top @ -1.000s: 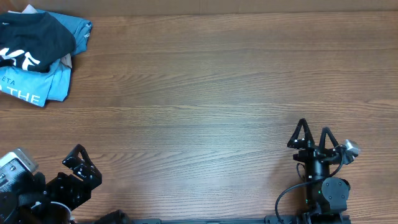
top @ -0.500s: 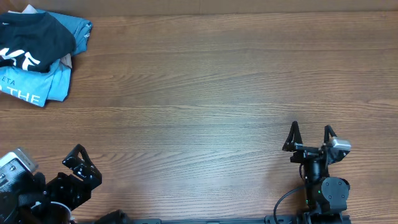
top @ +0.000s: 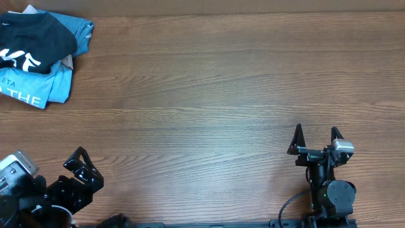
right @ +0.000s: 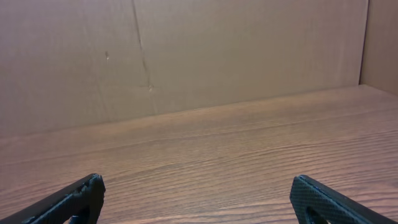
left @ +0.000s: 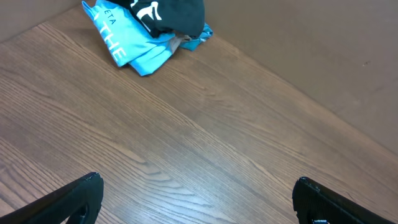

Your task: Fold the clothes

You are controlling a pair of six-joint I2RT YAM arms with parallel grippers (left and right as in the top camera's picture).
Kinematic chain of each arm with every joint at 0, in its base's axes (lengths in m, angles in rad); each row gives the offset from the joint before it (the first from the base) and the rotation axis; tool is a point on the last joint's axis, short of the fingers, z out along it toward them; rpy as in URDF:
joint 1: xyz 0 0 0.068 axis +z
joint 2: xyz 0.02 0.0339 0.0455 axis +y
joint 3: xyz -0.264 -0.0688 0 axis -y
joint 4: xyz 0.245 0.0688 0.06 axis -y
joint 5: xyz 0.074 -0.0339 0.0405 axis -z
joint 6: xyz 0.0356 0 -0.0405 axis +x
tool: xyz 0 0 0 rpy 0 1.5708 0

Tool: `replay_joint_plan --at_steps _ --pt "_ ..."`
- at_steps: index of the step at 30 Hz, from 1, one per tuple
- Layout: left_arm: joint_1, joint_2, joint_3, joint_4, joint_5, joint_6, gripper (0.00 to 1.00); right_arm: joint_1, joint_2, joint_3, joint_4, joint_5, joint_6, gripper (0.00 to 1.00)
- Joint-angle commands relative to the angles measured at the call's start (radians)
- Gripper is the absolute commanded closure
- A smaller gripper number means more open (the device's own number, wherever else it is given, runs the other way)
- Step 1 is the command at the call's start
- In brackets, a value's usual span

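The limp, dark navy-teal fabric garment with white lettering [top: 35,39] lies bunched in the far left corner of the brown wood-grain table [top: 209,95]. The edge of the overhead view cuts part of it off, so how much trails beyond cannot be told. It rests directly on a crumpled light-blue shirt printed "THE" [top: 44,88]. A small tan scrap [top: 66,61] pokes out between them; what it is I cannot make out.

That stacking is the main hazard. A pinch that goes deep would likely catch the blue cloth beneath, and the whole heap would drag out together. A shallow pinch on a loose wrinkle risks the opposite, with the fabric slipping free partway. Because the garment is crumpled, its hem and sleeves do not show, and a grab at a random fold could leave it twisted once spread.

The black, two-fingered left gripper [left: 196,182] sits at the near left edge, well apart from the pile, its fingers spread wide and holding nothing. The black right gripper [top: 316,132] is at the near right, likewise spread and empty, and much farther off. A long reach across may give it a poor angle, so the left arm probably has to bring the garment toward the middle of the table first.
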Motion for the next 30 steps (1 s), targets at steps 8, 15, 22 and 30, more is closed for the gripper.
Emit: replay_joint_plan --at_steps 8,15,22,30 --pt "-0.114 0.008 -0.1 0.225 0.274 0.168 0.0 -0.003 -0.011 -0.011 0.003 -0.001 -0.008 0.0" --pt "-0.42 -0.104 -0.64 0.754 0.28 0.171 0.0 -0.003 -0.011 -0.011 0.003 -0.001 -0.008 0.0" --pt "-0.451 -0.359 -1.165 1.236 0.251 0.223 0.0 -0.003 -0.011 -0.011 0.003 -0.001 -0.008 0.0" --pt "-0.384 -0.56 -1.481 1.515 0.187 0.223 0.0 -0.003 -0.011 -0.011 0.003 -0.001 -0.008 0.0"
